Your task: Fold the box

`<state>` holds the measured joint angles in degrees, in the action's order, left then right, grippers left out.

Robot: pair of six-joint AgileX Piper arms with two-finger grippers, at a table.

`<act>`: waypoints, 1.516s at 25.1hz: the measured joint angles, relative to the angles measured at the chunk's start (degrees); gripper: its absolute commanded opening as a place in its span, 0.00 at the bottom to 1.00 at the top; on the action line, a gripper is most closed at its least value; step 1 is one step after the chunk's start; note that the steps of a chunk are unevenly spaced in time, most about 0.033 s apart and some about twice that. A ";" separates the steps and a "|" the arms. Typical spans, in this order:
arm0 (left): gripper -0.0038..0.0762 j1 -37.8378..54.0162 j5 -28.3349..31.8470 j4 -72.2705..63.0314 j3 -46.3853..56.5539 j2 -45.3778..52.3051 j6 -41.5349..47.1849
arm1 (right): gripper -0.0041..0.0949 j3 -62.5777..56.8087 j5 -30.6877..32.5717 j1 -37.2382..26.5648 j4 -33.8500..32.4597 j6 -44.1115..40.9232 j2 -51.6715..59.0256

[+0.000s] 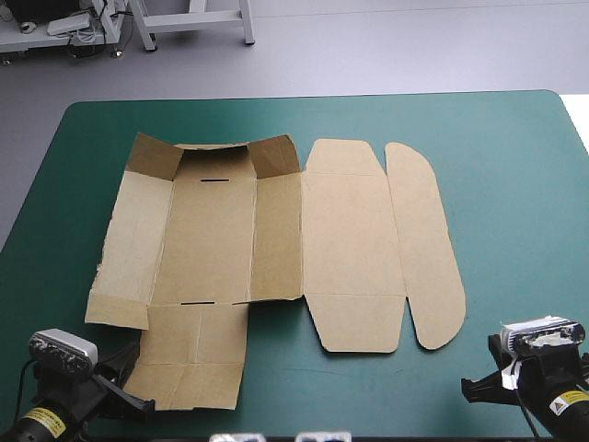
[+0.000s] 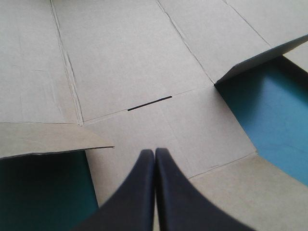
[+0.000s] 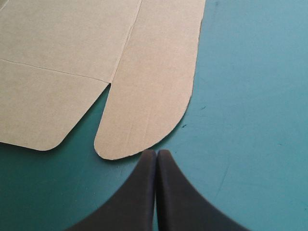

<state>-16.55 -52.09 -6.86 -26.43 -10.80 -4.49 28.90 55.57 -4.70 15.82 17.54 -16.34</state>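
Table (image 1: 515, 184), teal-green cover, rounded far corners. One thing on it: the box (image 1: 340, 230), a cut brown sheet lying open, mostly flat, set left of centre. Two corner flaps (image 1: 152, 157) at its far left end stand tilted up; the near corner flaps tilt up too; most of the rest lies on the cover. Rounded flap (image 1: 425, 244) forms its right edge. Near flap (image 1: 191, 357) reaches close to the table's near edge. Two thin dark slits (image 1: 214, 180) sit on the creases. Cover bare to the right and along the far edge.
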 measured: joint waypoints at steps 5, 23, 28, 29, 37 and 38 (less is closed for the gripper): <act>0.04 0.00 0.00 0.00 0.00 0.00 0.00 | 0.02 0.00 0.00 0.00 0.00 0.00 0.00; 0.04 0.00 -3.49 1.05 -31.64 -26.03 0.20 | 0.02 0.00 0.00 0.00 0.00 0.00 0.00; 0.04 0.00 -3.36 1.05 -43.57 -42.83 0.20 | 0.02 0.00 0.00 0.00 0.00 0.00 0.00; 0.04 0.00 -3.17 1.05 -44.98 -45.31 0.20 | 0.02 0.00 0.00 0.00 0.00 0.00 0.00; 0.04 9.29 -2.22 -4.44 -54.54 -64.54 -3.49 | 0.02 0.00 0.00 0.00 -0.05 0.00 0.00; 0.04 13.47 -2.60 -8.35 -55.10 -66.04 -5.96 | 0.02 0.00 0.00 0.00 -0.05 0.00 0.00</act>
<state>-3.08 -54.69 -15.21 -81.53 -76.84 -10.45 28.90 55.57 -4.70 15.76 17.54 -16.34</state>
